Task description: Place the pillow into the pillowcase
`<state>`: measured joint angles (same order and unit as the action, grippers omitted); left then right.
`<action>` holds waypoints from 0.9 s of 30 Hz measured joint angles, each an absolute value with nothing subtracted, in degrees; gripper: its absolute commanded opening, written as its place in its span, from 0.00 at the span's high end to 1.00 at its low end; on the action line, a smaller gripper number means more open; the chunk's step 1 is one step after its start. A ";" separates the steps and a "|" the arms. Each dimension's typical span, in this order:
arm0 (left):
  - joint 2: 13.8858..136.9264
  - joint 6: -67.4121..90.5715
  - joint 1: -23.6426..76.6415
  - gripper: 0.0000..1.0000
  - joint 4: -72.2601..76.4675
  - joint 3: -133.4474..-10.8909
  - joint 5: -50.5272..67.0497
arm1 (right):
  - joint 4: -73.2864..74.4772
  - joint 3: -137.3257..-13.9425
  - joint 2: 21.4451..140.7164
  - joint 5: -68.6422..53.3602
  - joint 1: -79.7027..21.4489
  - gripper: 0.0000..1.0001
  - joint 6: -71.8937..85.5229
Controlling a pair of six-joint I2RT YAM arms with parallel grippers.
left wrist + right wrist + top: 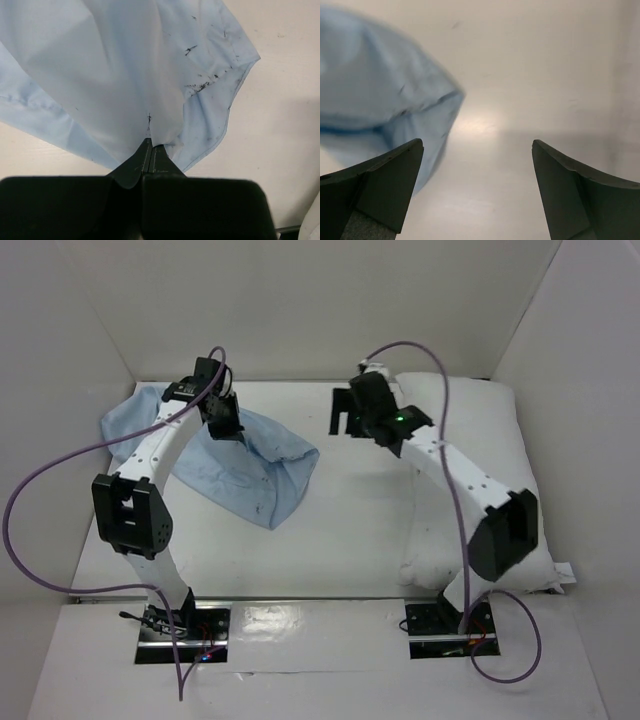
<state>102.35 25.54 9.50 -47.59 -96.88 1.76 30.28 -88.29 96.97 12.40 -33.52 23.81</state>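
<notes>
My left gripper is pinched shut on the limp, light pillowcase at back-left of the table, my right gripper is wide open and empty, and the plump soft pillow lies along the right side, so I'd probably grab it by a corner.

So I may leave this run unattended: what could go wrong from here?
The left gripper is shut on only a thin pinch of the pillowcase; the cloth could slip out, or both layers may be caught so the mouth never opens. The right gripper is open over bare table, and the pillow lies beneath that arm, so the arm could snag it in reaching.
</notes>
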 measured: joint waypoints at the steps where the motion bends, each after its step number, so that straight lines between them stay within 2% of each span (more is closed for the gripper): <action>1: 102.13 25.41 9.52 1.00 -47.66 -96.88 1.96 | 32.18 -88.09 93.97 15.40 -31.79 0.02 24.01; 3: 101.73 25.36 9.52 1.00 -47.81 -96.88 2.37 | 34.52 -89.54 91.11 20.45 -26.28 0.02 24.23; 5: 101.47 25.32 9.69 1.00 -47.92 -96.88 2.55 | 35.99 -93.38 93.51 24.45 -20.12 0.02 24.10; 10: 101.36 25.45 9.98 1.00 -48.03 -96.88 2.72 | 39.16 -107.55 112.81 32.10 -12.62 0.02 23.35; 12: 101.36 25.45 10.02 1.00 -48.03 -96.88 2.74 | 39.97 -112.03 121.16 33.91 -12.29 0.11 22.15; 13: 101.36 25.47 10.04 1.00 -48.03 -96.90 2.74 | 40.84 -113.62 124.86 34.41 -12.34 0.22 21.19; 14: 101.36 25.47 10.15 1.00 -48.05 -96.90 2.79 | 41.56 -115.13 128.18 34.74 -12.45 0.36 19.94; 15: 101.36 25.47 10.26 1.00 -48.05 -96.90 2.81 | 41.93 -116.46 130.87 34.85 -12.67 0.66 18.63; 17: 101.36 25.47 10.39 1.00 -48.05 -96.97 2.74 | 41.60 -117.45 133.14 33.98 -13.39 0.95 15.70; 18: 101.36 25.47 10.44 1.00 -48.03 -96.99 2.74 | 41.10 -117.45 133.23 32.88 -13.78 1.00 13.91; 23: 101.23 25.61 10.59 1.00 -48.03 -96.99 2.74 | 34.61 -111.33 129.05 29.04 -16.80 1.00 7.40; 27: 100.82 25.71 10.61 1.00 -48.05 -96.99 2.63 | 27.40 -100.84 122.54 24.27 -20.80 1.00 2.83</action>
<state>100.82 25.71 10.61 -48.05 -96.99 2.63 27.40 -100.84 122.54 24.27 -20.80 2.83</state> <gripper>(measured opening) 0.024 0.011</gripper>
